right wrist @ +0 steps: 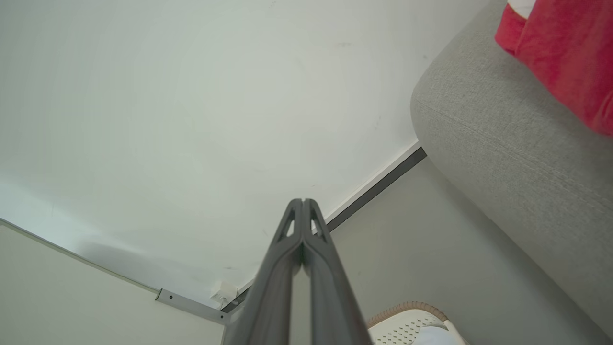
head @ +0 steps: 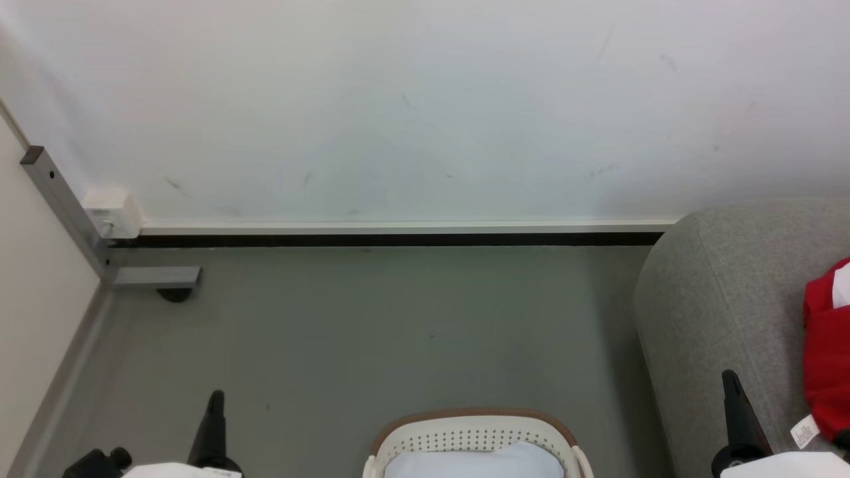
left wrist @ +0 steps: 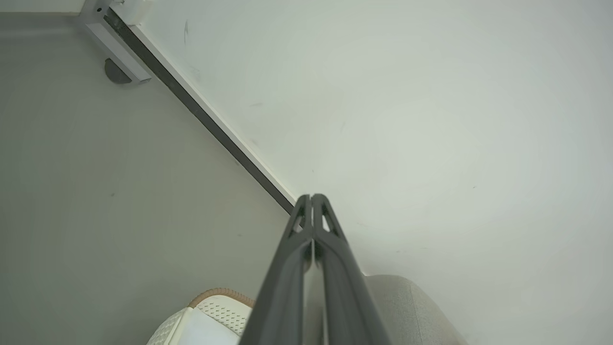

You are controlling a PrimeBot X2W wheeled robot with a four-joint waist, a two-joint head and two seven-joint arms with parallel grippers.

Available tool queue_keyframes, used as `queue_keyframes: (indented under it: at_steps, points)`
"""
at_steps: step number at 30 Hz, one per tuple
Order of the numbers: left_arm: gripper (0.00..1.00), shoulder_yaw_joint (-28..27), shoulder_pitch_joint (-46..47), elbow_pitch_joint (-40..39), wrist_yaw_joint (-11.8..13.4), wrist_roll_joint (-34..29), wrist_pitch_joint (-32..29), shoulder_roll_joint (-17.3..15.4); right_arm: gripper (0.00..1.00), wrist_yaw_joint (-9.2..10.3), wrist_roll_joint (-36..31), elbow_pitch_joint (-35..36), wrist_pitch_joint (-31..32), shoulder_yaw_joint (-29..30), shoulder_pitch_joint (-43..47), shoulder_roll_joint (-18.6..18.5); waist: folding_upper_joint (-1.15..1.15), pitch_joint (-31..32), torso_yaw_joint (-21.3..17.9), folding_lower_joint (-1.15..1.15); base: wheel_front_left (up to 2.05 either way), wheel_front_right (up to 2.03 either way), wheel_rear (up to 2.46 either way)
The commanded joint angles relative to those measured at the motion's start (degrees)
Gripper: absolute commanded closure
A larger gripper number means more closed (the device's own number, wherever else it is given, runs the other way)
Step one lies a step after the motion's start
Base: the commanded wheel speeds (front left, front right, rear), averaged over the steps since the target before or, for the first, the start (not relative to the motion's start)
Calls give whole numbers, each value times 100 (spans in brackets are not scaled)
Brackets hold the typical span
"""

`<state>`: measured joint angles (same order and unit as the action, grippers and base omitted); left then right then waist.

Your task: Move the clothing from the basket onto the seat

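Note:
Red clothing [head: 827, 352] with a small white label lies on the grey seat [head: 717, 299] at the right edge of the head view; the right wrist view has the clothing [right wrist: 560, 52] on the seat [right wrist: 503, 143] too. The cream basket [head: 473, 435] with its brown rim and pale lining sits at the bottom centre, and no red fabric shows in the visible part of it. My left gripper [head: 216, 398] points up at the lower left, shut and empty [left wrist: 312, 197]. My right gripper [head: 730, 378] stands shut in front of the seat, left of the clothing, holding nothing [right wrist: 303, 201].
A white wall with a dark baseboard gap [head: 398, 239] runs across the back. A grey metal frame post and foot [head: 156, 275] stand in the left corner beside a pale panel. Grey floor [head: 372, 332] spreads between basket, wall and seat.

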<state>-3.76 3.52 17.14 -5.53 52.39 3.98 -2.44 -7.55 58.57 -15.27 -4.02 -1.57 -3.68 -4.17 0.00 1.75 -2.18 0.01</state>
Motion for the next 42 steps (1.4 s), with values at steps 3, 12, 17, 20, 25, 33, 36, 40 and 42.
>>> queue_keyframes:
  at_steps: [3,12,17,20,25,33,36,40,42]
  points:
    - [100,-56,146,-101,-42,407,-101,-45,100,5,335,81,94,97,-182,-16,0,-10,12,0,0,0,0]
    - [100,-87,169,-133,-65,929,-238,-48,100,6,775,90,231,196,-187,2,0,-30,34,0,0,0,0]
    - [100,-106,180,-152,-79,1231,-316,-49,100,6,1025,95,307,260,-199,14,0,-42,48,0,0,0,0]
    - [100,-118,191,-165,-90,1389,-364,-51,100,6,1183,98,356,297,-206,21,0,-49,56,0,0,0,0]
    - [100,-138,204,-183,-106,1677,-447,-52,100,7,1412,105,435,352,-220,32,0,-62,70,0,0,0,0]
    - [100,-167,220,-208,-116,2092,-555,-55,100,8,1772,114,546,438,-240,49,0,-81,92,0,0,0,0]
    - [100,-179,228,-219,-126,2261,-593,-56,100,8,1913,117,586,471,-247,55,0,-89,101,0,0,0,0]
    - [100,-192,239,-229,-137,2443,-650,-57,100,8,2066,119,644,510,-248,64,0,-98,112,0,0,0,0]
    - [100,-199,244,-234,-143,2544,-675,-58,100,8,2153,121,664,527,-247,68,0,-103,118,0,0,0,0]
